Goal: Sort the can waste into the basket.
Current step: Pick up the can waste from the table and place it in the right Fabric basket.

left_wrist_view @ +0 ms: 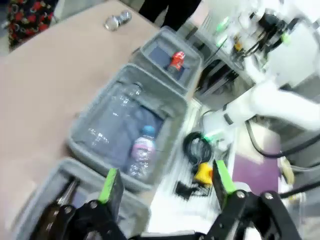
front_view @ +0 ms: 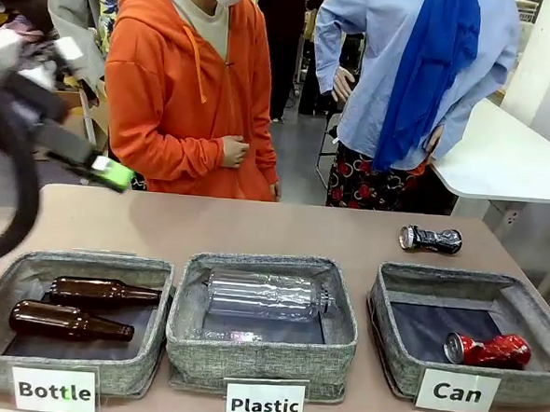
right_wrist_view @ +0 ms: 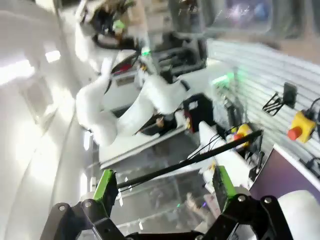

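White label cards [front_view: 264,405] lined the near edge, reading "Bottle", "Plastic" and "Can" from left to right, each fronting a grey woven bin. Behind the "Can" card, the basket [front_view: 390,348] at the right already held the red can [front_view: 487,350], which lay on its side in the near right corner. The black-and-silver can [front_view: 431,239] lay on the bare table [front_view: 283,225] just beyond the basket's far rim, with its long axis running left to right. Any print on either can was too small to read. The left gripper [front_view: 109,171] hung raised at the far left, well apart from that can, which lay away to its right past the bottle and plastic bins. Its wrist view showed the jaws spread and empty over the bottle bin. The right gripper [right_wrist_view: 162,187] was likewise wide open with nothing between its pads, and it faced the room rather than the table. The loose can sat on the right arm's side, so that arm looked better placed to reach it, with the jaws closing across the can's short width.
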Robot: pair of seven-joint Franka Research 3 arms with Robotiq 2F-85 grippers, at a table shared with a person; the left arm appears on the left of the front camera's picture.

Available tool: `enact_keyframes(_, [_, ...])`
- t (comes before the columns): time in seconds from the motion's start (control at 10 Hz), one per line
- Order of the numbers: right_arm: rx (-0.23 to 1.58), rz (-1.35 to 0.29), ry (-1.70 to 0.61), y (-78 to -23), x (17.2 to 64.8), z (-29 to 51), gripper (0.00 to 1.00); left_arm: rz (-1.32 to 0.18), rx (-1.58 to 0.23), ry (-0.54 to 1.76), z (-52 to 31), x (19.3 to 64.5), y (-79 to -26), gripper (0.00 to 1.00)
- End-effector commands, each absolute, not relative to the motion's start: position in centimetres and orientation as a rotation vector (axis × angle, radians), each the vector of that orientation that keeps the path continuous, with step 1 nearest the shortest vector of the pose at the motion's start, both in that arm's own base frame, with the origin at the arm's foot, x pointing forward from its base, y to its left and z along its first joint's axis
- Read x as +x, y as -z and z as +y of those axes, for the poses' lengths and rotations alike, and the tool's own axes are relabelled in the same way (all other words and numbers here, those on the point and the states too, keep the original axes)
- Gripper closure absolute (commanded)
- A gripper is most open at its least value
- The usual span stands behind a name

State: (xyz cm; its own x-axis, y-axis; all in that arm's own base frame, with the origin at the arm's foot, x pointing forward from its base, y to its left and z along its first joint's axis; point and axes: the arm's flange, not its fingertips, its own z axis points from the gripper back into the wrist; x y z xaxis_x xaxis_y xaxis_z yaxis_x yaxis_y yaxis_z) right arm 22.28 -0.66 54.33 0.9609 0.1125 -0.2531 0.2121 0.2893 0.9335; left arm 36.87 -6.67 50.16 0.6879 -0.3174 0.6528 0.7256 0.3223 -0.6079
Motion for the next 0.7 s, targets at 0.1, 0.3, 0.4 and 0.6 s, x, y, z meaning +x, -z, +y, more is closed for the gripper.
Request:
enact_keyframes(0.1, [1.376, 0.384, 0.054, -50.4, 24.2, 0.9, 0.0, -0.398, -1.478, 0.155, 2.0, 36.7, -44.8, 0.08])
enact_keyframes(0.3, [1.404, 0.264, 0.12, -47.0, 27.0, -0.6, 0.0, -0.427, -1.593, 0.029, 6.9, 34.5, -41.4, 0.08])
enact_keyframes(0.4, [1.433, 0.239, 0.134, -45.1, 28.2, -1.5, 0.0, -0.457, -1.62, -0.006, 8.1, 33.2, -40.2, 0.08])
enact_keyframes(0.6, [1.367, 0.103, 0.146, -41.2, 30.1, -2.5, 0.0, -0.497, -1.638, 0.081, 8.9, 30.7, -39.2, 0.08])
